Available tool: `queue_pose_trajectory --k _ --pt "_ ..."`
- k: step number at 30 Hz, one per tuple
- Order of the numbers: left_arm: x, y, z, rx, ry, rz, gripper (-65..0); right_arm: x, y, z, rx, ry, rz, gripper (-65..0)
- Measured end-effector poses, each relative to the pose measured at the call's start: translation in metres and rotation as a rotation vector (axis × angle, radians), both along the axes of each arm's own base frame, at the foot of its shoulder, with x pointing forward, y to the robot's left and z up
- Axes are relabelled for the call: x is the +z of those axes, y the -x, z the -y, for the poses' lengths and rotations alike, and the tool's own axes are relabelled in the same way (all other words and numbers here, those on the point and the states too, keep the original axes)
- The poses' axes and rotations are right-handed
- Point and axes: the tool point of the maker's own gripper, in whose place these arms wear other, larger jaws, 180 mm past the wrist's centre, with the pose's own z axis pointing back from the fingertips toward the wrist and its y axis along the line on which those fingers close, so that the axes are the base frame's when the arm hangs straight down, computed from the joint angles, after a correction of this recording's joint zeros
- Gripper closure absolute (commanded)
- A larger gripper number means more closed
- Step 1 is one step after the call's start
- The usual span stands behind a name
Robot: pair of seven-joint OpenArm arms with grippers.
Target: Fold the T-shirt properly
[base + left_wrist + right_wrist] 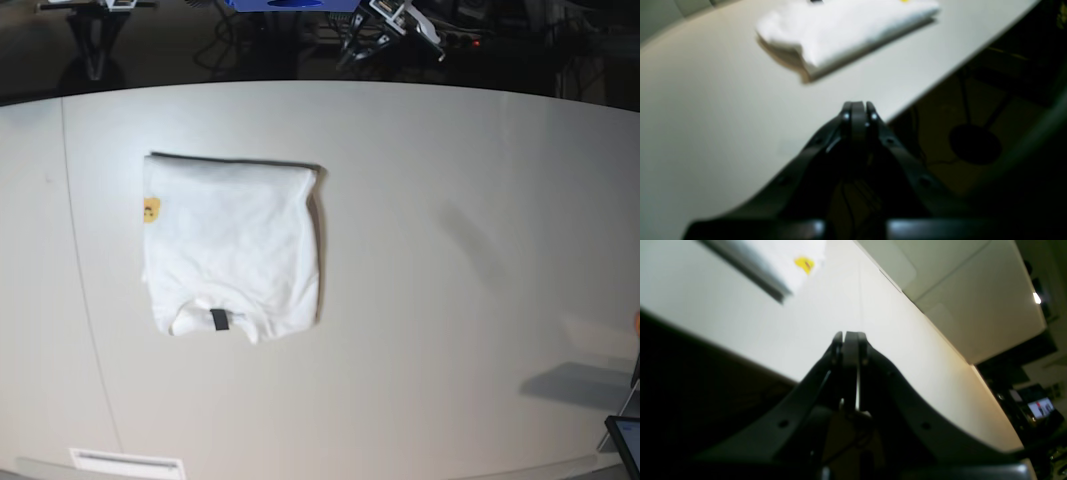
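On the counter (450, 300) the T-shirt (230, 245) lies folded, soft, limp and light, best pinched at a doubled edge, while left hand (857, 106) and right hand (850, 336) are closed, empty.

My left gripper (858, 106) sits pinched together at centre frame above the table (706, 116) edge; the folded T-shirt (846, 30) lies blurred at the top.
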Motion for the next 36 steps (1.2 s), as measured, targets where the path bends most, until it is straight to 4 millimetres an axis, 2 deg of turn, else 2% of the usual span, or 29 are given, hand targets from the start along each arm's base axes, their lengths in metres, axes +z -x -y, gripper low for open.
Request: queue_pose_trajectory --k 3,6,9,11,14,17,19,21,23,26,28,30,33,35,36 --pt "-0.022 0.022 -0.005 0.001 -0.007 -0.076 0.0 -0.012 0.021 0.003 -0.005 0.008 -0.073 0.0" --pt "-0.046 0.043 -0.013 0.006 -0.033 -0.163 0.0 -0.039 0.055 0.002 -0.01 0.002 -0.197 0.0" --pt "-0.075 0.063 -0.021 0.017 -0.063 -0.258 0.0 -0.082 0.089 -0.006 0.008 -0.021 -0.357 0.0" --pt "-0.101 0.077 -0.027 0.03 -0.085 -0.334 0.0 -0.112 0.103 -0.015 0.033 -0.034 -0.445 0.0" --pt "-0.143 0.092 -0.034 0.078 -0.127 -0.464 0.0 -0.147 0.11 -0.034 0.097 -0.048 -0.531 0.0" --pt "-0.189 0.108 -0.037 0.104 -0.209 -0.636 0.0 -0.18 0.117 -0.041 0.119 -0.04 -0.627 0.0" --pt "-0.214 0.118 -0.037 0.118 -0.256 -0.742 0.0 -0.208 0.126 -0.041 0.083 -0.016 -0.752 0.0" --pt "-0.23 0.124 -0.032 0.127 -0.265 -0.815 0.0 -0.231 0.126 -0.047 0.067 0.007 -0.847 0.0" --pt "-0.248 0.134 -0.03 0.131 -0.299 -0.916 0.0 -0.251 0.119 -0.044 -0.007 0.036 -0.936 0.0" --pt "-0.267 0.133 -0.024 0.128 -0.335 -1.027 0.0 -0.268 0.085 -0.042 -0.077 0.044 -0.981 0.0" --pt "-0.275 0.124 -0.019 0.126 -0.353 -1.072 0.0 -0.281 0.077 -0.039 -0.184 -0.039 -1.075 0.0" --pt "-0.279 0.103 -0.018 0.194 -0.331 -1.1 0.0 -0.294 0.078 -0.043 -0.3 -0.157 -1.192 0.0" --pt "-0.284 0.068 -0.027 0.356 -0.268 -1.134 0.0 -0.305 0.081 -0.07 -0.366 -0.361 -1.376 0.0" --pt "-0.285 0.053 -0.034 0.403 -0.251 -1.136 0.0 -0.306 0.066 -0.087 -0.358 -0.478 -1.401 0.0" --pt "-0.285 0.05 -0.037 0.398 -0.264 -1.138 0.0 -0.306 0.059 -0.088 -0.365 -0.501 -1.391 0.0"
